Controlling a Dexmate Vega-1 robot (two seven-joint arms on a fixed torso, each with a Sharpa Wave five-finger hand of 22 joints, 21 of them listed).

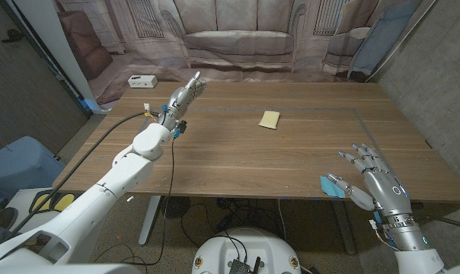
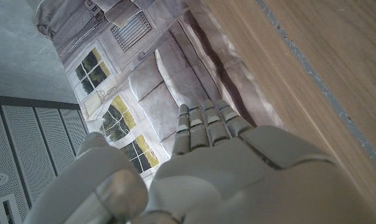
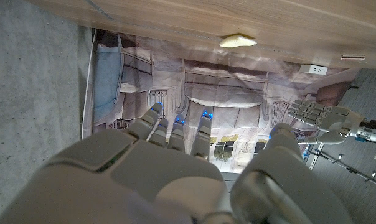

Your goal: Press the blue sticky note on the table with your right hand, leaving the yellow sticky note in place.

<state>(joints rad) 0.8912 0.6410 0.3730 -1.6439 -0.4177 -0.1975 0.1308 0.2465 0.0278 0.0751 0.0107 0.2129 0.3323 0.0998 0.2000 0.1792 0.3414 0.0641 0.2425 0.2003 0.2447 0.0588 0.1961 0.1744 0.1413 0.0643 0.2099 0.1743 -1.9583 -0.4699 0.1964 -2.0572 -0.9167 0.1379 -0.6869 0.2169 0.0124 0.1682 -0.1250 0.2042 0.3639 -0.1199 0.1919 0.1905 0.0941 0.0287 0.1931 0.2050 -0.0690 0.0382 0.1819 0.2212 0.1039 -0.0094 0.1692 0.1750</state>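
- While I look down through the head view, my right hand [image 1: 371, 176] sits near the bench's [image 1: 237, 164] front right edge, fingers [image 1: 358, 157] spread and reaching away from me, nothing in them.
- Just beside that hand, toward the bench's middle, lies the blue sticky note [image 1: 333, 185] at the very front edge; the thumb side looks to be touching or overlapping it (I cannot tell which).
- The yellow sticky note [image 1: 269, 119] lies well apart from the blue one, past the bench's middle toward the far side.
- My left hand [image 1: 186, 94] is over the far left part of the bench, fingers straight and held together, holding nothing; it does not touch the wood.
- A small white box [image 1: 142, 81] stands at the far left corner, and a printed sofa backdrop [image 1: 237, 34] hangs behind the bench.
- From the left wrist view, the left hand [image 2: 206, 168] shows its palm, fingers [image 2: 203, 124] extended side by side and pointing at the backdrop [image 2: 144, 81], with the bench [image 2: 312, 68] running alongside.
- From the right wrist view, the right hand [image 3: 169, 168] shows its palm with fingers [image 3: 175, 134] slightly parted, empty (blue lights at the tips).
- Same view: the yellow sticky note [image 3: 238, 41] on the bench [image 3: 194, 18], the left hand [image 3: 319, 115] held open beyond, and the white box [image 3: 317, 69].
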